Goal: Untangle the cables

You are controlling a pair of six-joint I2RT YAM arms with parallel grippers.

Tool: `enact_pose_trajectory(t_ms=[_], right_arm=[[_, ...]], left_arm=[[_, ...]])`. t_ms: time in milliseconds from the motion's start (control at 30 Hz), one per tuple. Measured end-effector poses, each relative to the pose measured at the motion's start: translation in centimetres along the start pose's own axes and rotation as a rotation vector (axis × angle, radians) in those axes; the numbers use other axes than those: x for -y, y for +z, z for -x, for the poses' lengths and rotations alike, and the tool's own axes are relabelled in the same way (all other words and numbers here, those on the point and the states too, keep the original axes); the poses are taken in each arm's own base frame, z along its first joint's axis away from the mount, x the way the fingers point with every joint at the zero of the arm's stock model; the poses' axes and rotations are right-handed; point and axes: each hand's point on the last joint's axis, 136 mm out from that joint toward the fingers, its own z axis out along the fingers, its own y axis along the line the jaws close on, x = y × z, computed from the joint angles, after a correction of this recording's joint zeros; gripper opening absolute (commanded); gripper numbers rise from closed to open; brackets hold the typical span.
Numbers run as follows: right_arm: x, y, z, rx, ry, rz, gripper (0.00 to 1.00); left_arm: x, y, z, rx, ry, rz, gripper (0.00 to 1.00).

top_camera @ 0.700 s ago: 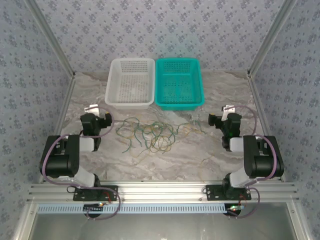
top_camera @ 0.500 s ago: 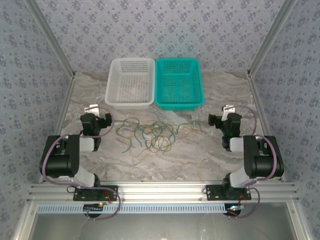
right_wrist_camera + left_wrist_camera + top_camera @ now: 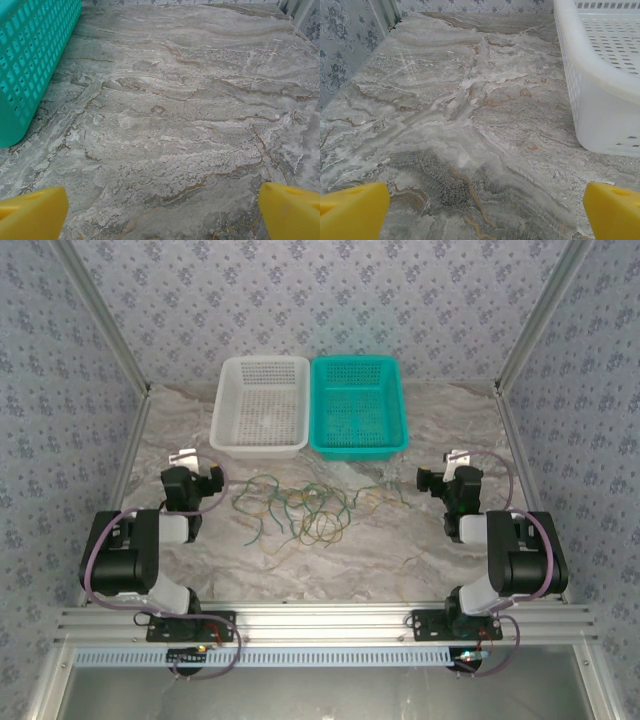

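**Cables (image 3: 300,508): not started, one tangle lying crosswise between the arms**

Left gripper (image 3: 485,212): jaws fully apart, nothing between them, just bare table (image 3: 445,115) ahead. Right gripper (image 3: 162,212): same, wide open and holding nothing. Neither touches a strand.

Position: the tangle lies flat on the table in the gap between the two grippers, to the right of the left one and to the left of the right one. Its right-hand end lies near the right gripper, and its left-hand end is a bit further from the left gripper. Beyond it, past both grippers, are the white basket (image 3: 258,451) on the left and the green basket (image 3: 358,453) on the right, side by side and touching. The tangle stops short of both.

Progress, my read: none. Dark green and yellow-tan strands cross each other, thickest in the middle, and no strand has been pulled clear. The whole job is left. I can't tell at this size whether anything is already in the baskets.

Orientation: the long axis of the tangle runs left to right, gripper to gripper, parallel to the near edge of the table. Single strands curl in loose loops with no common heading. A few loose ends trail out toward the near edge on the left and toward the right gripper.
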Motion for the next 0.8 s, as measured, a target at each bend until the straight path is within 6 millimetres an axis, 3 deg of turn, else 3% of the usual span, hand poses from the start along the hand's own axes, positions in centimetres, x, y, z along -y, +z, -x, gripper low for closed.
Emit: enact_pose_trajectory(t_ms=[233,333,433,467,500,567,633,667,733,800], right_arm=[[0.0,-0.1,0.0,-0.006,-0.001,-0.004,1.0],[0.0,-1.0,1.1,-0.092,0.012,-0.023,1.0],[-0.2,-3.9,9.8,-0.014,0.126,-0.008,1.0],[-0.5,-5.5,13.4,0.043,0.179,0.019,0.96],[-1.2,-7.3,16.5,0.097,0.217,0.074,0.83],[-3.4,-9.9,19.6,0.138,0.242,0.186,0.7],[-7.2,-11.2,19.3,0.081,0.217,0.281,0.6],[-10.0,-11.4,17.9,0.018,0.182,0.327,0.59],[-14.8,-11.4,13.8,-0.134,0.094,0.39,0.61],[-18.2,-10.8,8.5,-0.313,-0.005,0.413,0.61]], left_arm=[[0.2,-0.1,-0.2,-0.012,0.009,-0.003,0.99],[0.8,-1.7,0.8,-0.07,0.016,0.039,0.97],[2.1,-5.7,7.6,0.007,-0.075,0.026,0.83],[2.7,-7.8,10.8,0.071,-0.123,0.003,0.69],[3.4,-10.4,13.9,0.138,-0.164,-0.027,0.58],[5.9,-14.4,17.3,0.191,-0.215,-0.13,0.41],[8.6,-17.1,18.6,0.168,-0.227,-0.227,0.42],[10.2,-17.5,18.3,0.118,-0.212,-0.264,0.44],[13.6,-17.0,16.2,-0.021,-0.147,-0.315,0.49],[17.0,-15.9,12.7,-0.182,-0.061,-0.365,0.55]])
